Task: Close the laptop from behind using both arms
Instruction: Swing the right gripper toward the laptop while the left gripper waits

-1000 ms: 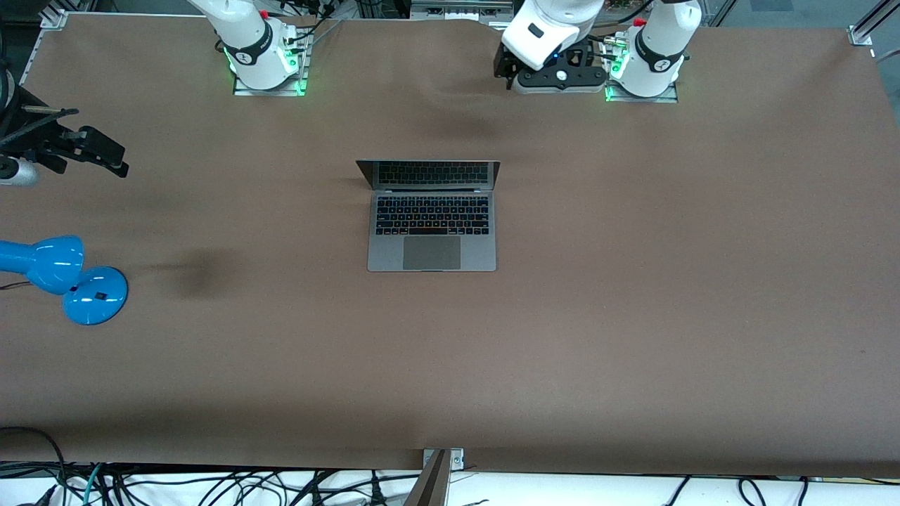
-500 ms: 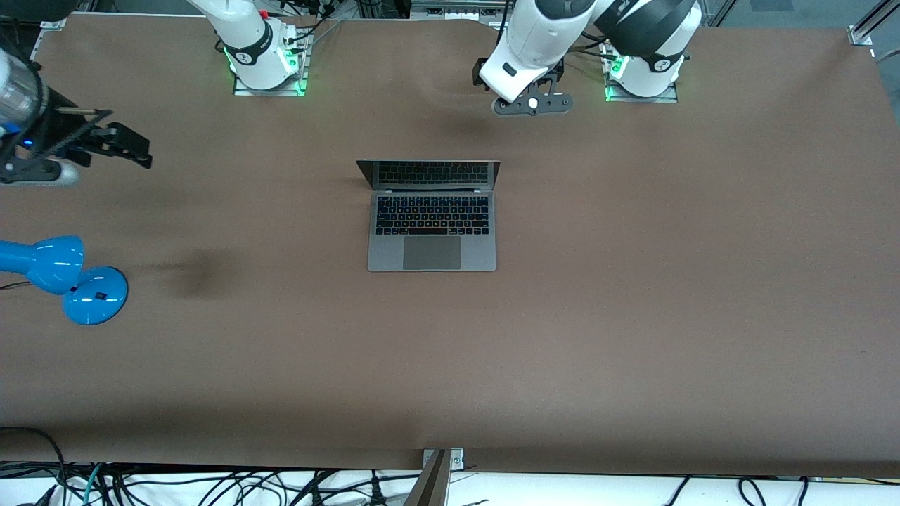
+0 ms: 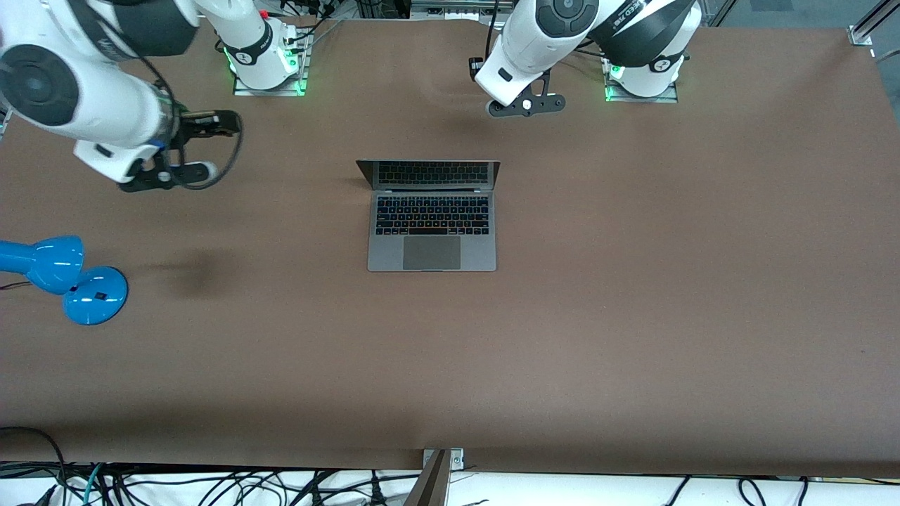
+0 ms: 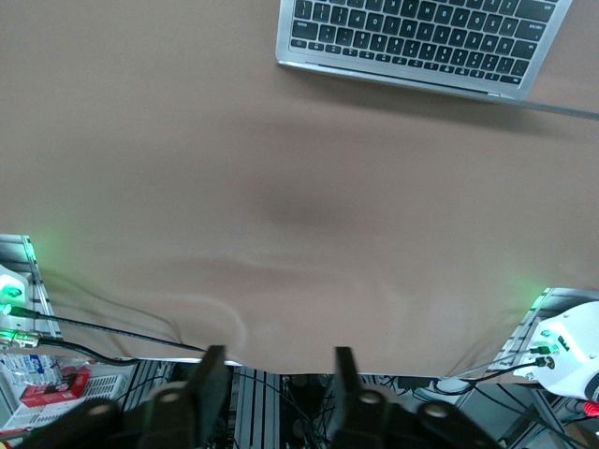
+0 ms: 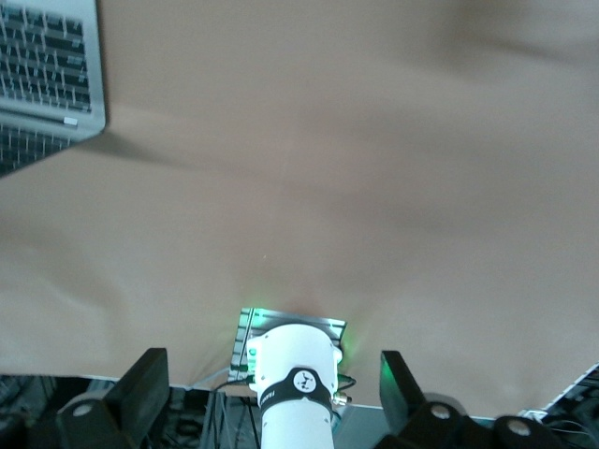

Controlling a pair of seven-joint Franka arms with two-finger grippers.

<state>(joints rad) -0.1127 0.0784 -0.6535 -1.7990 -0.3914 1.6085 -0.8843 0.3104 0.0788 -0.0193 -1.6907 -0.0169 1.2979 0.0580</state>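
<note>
The laptop [image 3: 432, 218] lies open at the middle of the brown table, its lid [image 3: 429, 173] upright on the side toward the arm bases. My left gripper [image 3: 524, 104] hangs over the table between its base and the laptop. In the left wrist view it [image 4: 279, 374] is open and empty, and the laptop's keyboard [image 4: 421, 37] shows well clear of the fingers. My right gripper [image 3: 214, 124] is over the table toward the right arm's end, apart from the laptop. In the right wrist view it [image 5: 271, 379] is open wide and empty, with a corner of the laptop [image 5: 47, 65] showing.
A blue desk lamp [image 3: 67, 277] sits near the table edge at the right arm's end. The right arm's base [image 3: 264, 63] and the left arm's base [image 3: 643, 67] stand along the table edge farthest from the front camera. Cables [image 3: 211, 485] hang below the nearest edge.
The right arm has swung in from the table's end toward the laptop. The left gripper has shifted slightly toward the laptop's lid. The laptop has not moved.
</note>
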